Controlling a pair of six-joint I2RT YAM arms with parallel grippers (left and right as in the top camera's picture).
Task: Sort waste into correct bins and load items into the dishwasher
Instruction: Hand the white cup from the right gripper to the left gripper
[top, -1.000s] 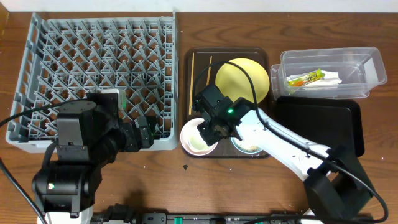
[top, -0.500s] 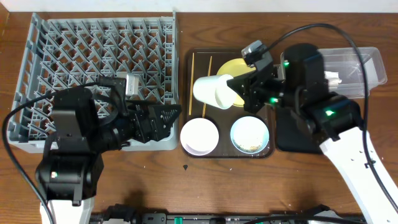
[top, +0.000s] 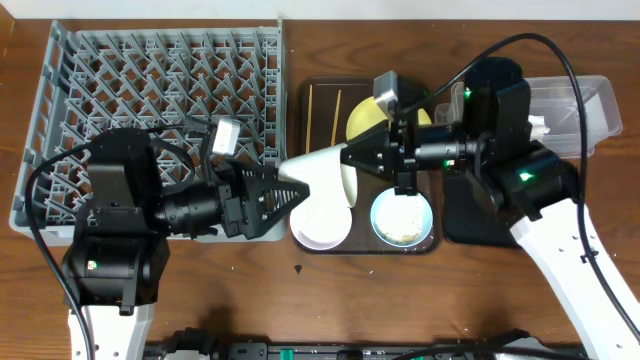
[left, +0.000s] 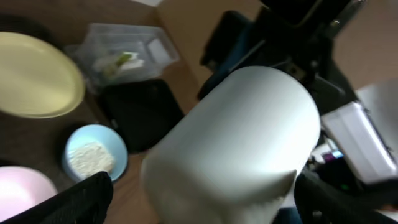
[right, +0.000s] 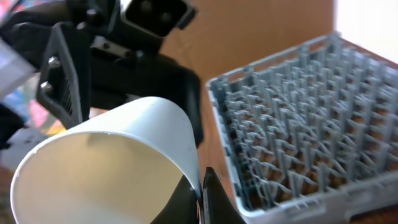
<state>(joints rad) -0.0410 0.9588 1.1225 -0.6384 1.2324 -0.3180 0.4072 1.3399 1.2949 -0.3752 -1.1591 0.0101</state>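
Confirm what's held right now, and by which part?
The right gripper pinches the small white cup by its rim. The left gripper is open around the cup, not gripping it.

left fingers (top: 266, 184) spread, right fingers (top: 366, 156) pinched

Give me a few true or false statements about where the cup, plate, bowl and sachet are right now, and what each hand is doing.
1. The right hand grips the white cup by its rim. True.
2. The left hand is shut. False: it is open, fingers either side of the cup.
3. The yellow plate stands in the grey rack. False: it lies on the brown tray.
4. The light blue bowl holds whitish food scraps. True.
5. The sachet lies in the clear tub. True.
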